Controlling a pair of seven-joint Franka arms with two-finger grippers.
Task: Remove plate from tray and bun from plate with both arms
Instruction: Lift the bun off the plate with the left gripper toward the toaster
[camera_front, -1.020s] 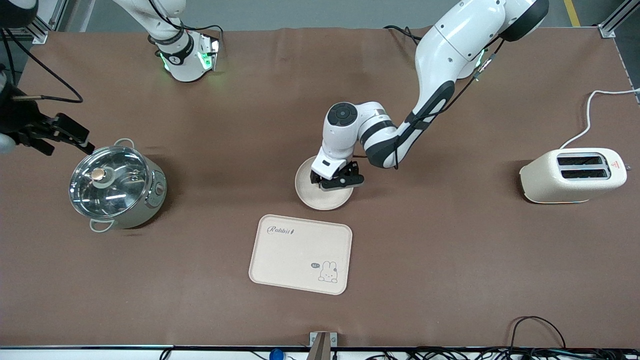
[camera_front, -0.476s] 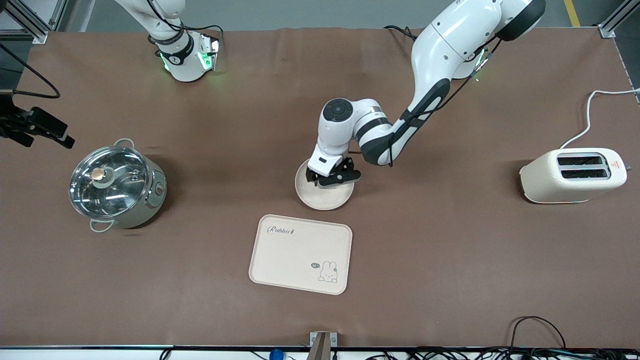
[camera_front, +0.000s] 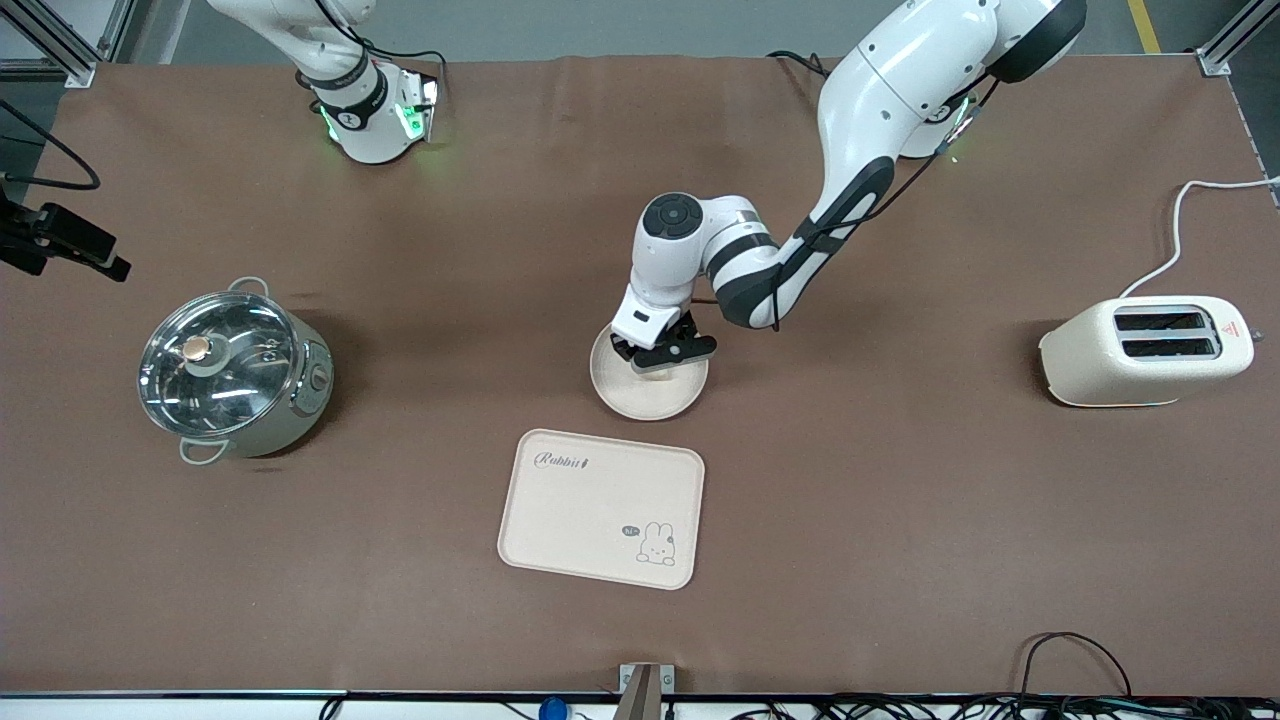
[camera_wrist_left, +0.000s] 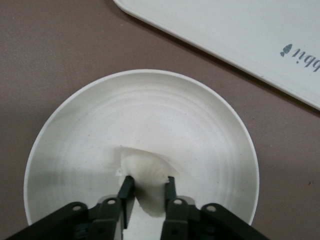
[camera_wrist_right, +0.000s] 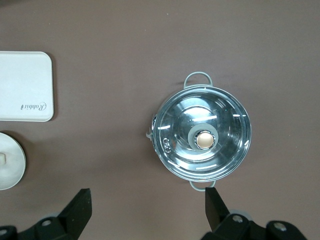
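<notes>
The round cream plate (camera_front: 640, 400) sits on the brown table, a little farther from the front camera than the rectangular "Rabbit" tray (camera_front: 600, 510). My left gripper (camera_front: 660, 360) is down over the plate. In the left wrist view it (camera_wrist_left: 148, 185) is shut on the small pale bun (camera_wrist_left: 145, 167), which is over the plate's middle (camera_wrist_left: 150, 115); I cannot tell if the bun still touches the plate. The tray's corner (camera_wrist_left: 240, 30) lies beside the plate. My right gripper (camera_front: 60, 245) is open and empty, high over the right arm's end of the table (camera_wrist_right: 148, 207).
A steel pot with a glass lid (camera_front: 235, 365) stands toward the right arm's end, below my right gripper (camera_wrist_right: 202, 140). A cream toaster (camera_front: 1145, 350) with a white cord stands toward the left arm's end. The tray holds nothing.
My left gripper has shifted slightly over the plate and closed around the bun. My right gripper has drawn back away from the pot toward the table's end.
</notes>
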